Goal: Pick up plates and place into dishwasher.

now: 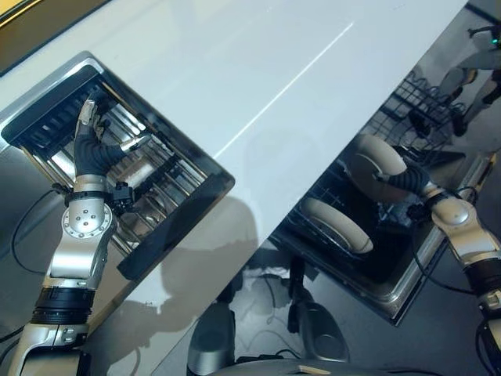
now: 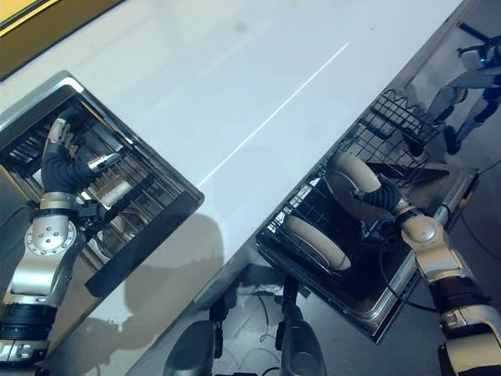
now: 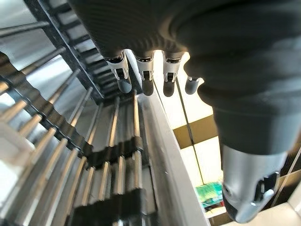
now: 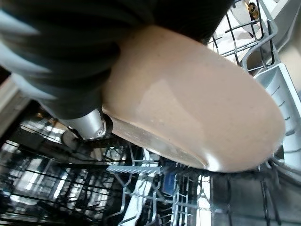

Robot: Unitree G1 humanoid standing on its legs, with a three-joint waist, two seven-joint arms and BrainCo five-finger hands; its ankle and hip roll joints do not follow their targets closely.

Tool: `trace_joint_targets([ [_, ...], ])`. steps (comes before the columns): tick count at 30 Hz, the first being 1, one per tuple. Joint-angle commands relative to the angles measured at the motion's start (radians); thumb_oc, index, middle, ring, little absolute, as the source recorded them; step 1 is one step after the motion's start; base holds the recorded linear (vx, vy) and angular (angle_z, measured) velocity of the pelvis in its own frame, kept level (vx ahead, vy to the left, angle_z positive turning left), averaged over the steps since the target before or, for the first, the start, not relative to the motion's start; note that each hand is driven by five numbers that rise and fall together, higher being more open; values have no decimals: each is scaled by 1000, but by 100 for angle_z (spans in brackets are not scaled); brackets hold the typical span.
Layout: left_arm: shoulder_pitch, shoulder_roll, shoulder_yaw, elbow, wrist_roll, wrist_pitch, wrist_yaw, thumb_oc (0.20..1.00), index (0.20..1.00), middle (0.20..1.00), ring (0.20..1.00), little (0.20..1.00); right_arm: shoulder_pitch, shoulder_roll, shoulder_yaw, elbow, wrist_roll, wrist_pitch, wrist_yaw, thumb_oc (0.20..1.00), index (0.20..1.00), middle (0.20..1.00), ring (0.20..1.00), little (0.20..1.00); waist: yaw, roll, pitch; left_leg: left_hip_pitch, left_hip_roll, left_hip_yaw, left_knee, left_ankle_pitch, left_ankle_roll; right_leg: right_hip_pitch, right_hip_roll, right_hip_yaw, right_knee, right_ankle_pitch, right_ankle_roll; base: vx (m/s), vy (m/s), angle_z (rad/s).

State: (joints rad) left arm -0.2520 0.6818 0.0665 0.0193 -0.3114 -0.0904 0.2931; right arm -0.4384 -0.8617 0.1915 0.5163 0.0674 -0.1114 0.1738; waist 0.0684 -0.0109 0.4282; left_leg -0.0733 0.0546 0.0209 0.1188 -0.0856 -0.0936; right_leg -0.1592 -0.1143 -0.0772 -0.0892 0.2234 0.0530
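R hand (image 2: 381,197) clamps a beige plate (image 2: 350,182) on edge at mid-right of frame, just above the dishwasher rack (image 2: 313,211) w/ a second plate (image 2: 315,241) already slotted lower-left; L hand (image 2: 64,157), fingers loose, idles over dish rack (image 2: 125,196) far left.

A beige plate (image 1: 374,160) stands on edge in the dishwasher rack (image 1: 407,98), gripped by the right hand (image 1: 403,180) across its rim. A second, matching beige plate (image 1: 338,223) stands tilted in the same rack, just beside and below the hand.
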Motion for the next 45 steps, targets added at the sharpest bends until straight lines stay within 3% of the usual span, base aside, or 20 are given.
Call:
trace_joint_targets([
  [1,-60,37,-16,-1,-27,-70,32,1000,1000,1000,1000,1000,-77,-72,65,0,-18,-62,-4,200,200,200,200,200,2,26,-20,-108,-39,-61,-56,138,46,60,-29,-19,153,-194,38,0,0,0],
  [13,-87,30,-38,15,-29,-85,49,1000,1000,1000,1000,1000,-132,-46,143,75,41,-25,96,200,200,200,200,200,-1,52,25,-139,-53,-77,-47,150,49,2,-34,-16,190,-190,34,-4,2,2],
  [19,-121,26,-57,14,-26,-67,70,1000,1000,1000,1000,1000,-171,-20,178,169,42,-22,33,200,200,200,200,200,1,66,42,-154,-61,-77,-36,153,49,-16,-40,-25,201,-188,33,-22,2,6],
  [27,-130,8,-68,-5,-20,-63,83,1000,1000,1000,1000,1000,-213,28,195,226,29,15,15,200,200,200,200,200,0,93,54,-163,-71,-78,-32,156,50,-31,-51,-25,205,-183,31,-24,11,-2],
  [38,-146,-6,-85,-12,-31,-55,105,1000,1000,1000,1000,1000,-224,49,192,237,6,15,-21,206,206,206,206,206,-14,117,63,-165,-75,-61,-38,164,50,-49,-62,-20,207,-174,34,-36,30,1],
  [39,-145,-8,-85,-13,-30,-54,106,1000,1000,1000,1000,1000,-222,49,190,234,8,19,-28,341,341,341,341,341,-15,118,64,-164,-75,-60,-38,164,50,-49,-62,-19,207,-173,34,-42,14,1],
  [40,-147,-7,-85,-9,-32,-57,105,1000,1000,1000,1000,1000,-226,44,187,236,10,19,-35,777,777,777,777,777,-18,118,64,-163,-75,-58,-39,164,49,-50,-62,-19,207,-172,34,-36,6,0],
  [41,-146,-7,-85,-9,-34,-59,105,1000,1000,1000,1000,1000,-225,43,186,235,10,21,-40,1000,1000,1000,1000,1000,-18,119,65,-163,-75,-58,-40,165,49,-51,-62,-19,208,-172,34,-45,4,0],
  [45,-128,-13,-82,-25,-28,-63,104,1000,1000,1000,1000,1000,-212,44,166,207,23,30,-73,1000,1000,1000,1000,1000,-21,120,62,-154,-77,-57,-44,164,51,-47,-62,-23,209,-172,34,-8,0,0],
])
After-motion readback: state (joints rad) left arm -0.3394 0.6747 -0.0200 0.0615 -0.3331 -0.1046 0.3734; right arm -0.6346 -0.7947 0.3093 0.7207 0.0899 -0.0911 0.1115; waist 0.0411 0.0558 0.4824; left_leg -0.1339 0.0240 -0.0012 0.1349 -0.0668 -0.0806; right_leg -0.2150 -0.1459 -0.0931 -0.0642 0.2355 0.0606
